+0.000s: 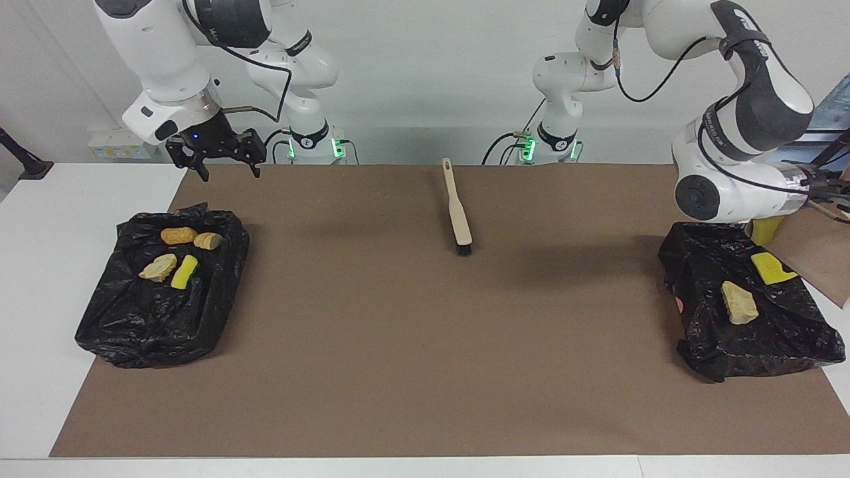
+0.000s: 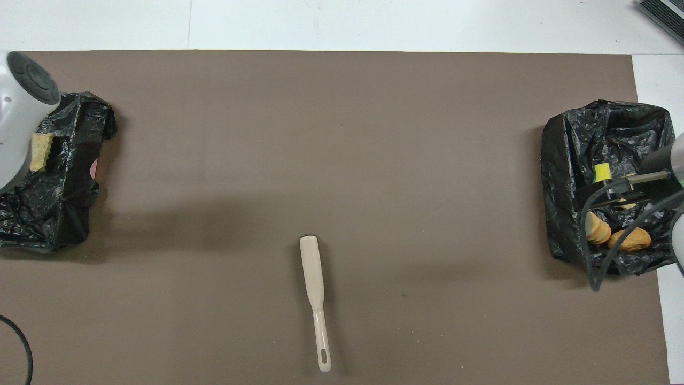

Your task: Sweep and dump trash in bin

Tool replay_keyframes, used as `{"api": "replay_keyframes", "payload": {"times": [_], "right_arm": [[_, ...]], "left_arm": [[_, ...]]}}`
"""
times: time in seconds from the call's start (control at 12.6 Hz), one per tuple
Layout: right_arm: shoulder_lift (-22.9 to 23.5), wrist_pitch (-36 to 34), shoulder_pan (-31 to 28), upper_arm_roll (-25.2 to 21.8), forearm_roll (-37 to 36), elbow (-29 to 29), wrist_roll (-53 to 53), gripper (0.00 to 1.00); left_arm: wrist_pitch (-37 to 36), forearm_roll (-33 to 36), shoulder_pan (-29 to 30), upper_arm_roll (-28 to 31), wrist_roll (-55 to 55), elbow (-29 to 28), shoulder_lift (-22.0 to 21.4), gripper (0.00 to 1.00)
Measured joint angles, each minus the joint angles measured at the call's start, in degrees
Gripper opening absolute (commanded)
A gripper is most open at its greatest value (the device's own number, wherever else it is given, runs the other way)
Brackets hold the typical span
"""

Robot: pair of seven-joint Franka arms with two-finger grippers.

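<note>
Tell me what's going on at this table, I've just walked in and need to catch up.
The brush lies alone on the brown mat, near the robots' side. Four scraps sit in the black-bagged bin at the right arm's end; the right tool hangs open above it. Two more scraps lie on the second bagged bin, where the left tool is mostly out of view.

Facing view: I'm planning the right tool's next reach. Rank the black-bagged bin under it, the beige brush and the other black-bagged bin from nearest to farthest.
1. Black-bagged bin holding four scraps, below the right tool, at the right arm's end.
2. Beige brush with black bristles, mid-table.
3. Black-bagged bin holding two scraps, at the left arm's end.
</note>
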Motion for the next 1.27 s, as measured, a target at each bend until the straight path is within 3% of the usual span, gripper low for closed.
{"api": "replay_keyframes", "payload": {"times": [0.16, 0.4, 0.95, 1.27], "right_arm": [[0.00, 0.00, 0.00, 0.00, 0.00, 0.00, 0.00, 1.00], [0.00, 0.00, 0.00, 0.00, 0.00, 0.00, 0.00, 1.00], [0.00, 0.00, 0.00, 0.00, 0.00, -0.01, 0.00, 1.00], [0.00, 0.00, 0.00, 0.00, 0.00, -0.01, 0.00, 1.00]], "left_arm": [[2.59, -3.73, 0.49, 0.30, -0.99, 0.38, -3.30, 0.00], [3.79, -4.38, 0.50, 0.13, -4.28, 0.03, -4.35, 0.00], [6.16, -2.98, 0.69, 0.40, 20.82, -0.47, -4.15, 0.00], [7.68, -1.89, 2.60, 0.71, 37.16, 2.62, -3.07, 0.00]]}}
